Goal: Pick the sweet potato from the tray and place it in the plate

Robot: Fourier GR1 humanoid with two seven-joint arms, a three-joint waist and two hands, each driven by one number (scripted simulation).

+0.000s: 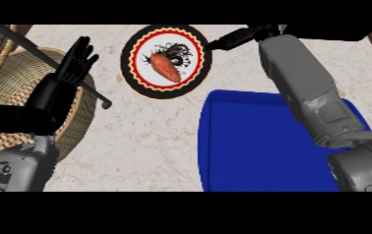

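Observation:
An orange sweet potato (166, 67) lies on the round plate (144, 83), which has a black rim and a red and white pattern. The blue tray (254, 144) sits at the lower right with nothing on its visible surface. My right hand (234, 38) is just right of the plate's upper rim, clear of the sweet potato, its fingers stretched out towards the plate. My left hand (73, 66) rests open at the left, fingers up, above a wicker basket.
A woven wicker basket (22, 85) with a dark handle (65, 71) stands at the left edge. My right forearm (312, 95) crosses over the tray's right side. Marbled counter (145, 139) lies between basket and tray.

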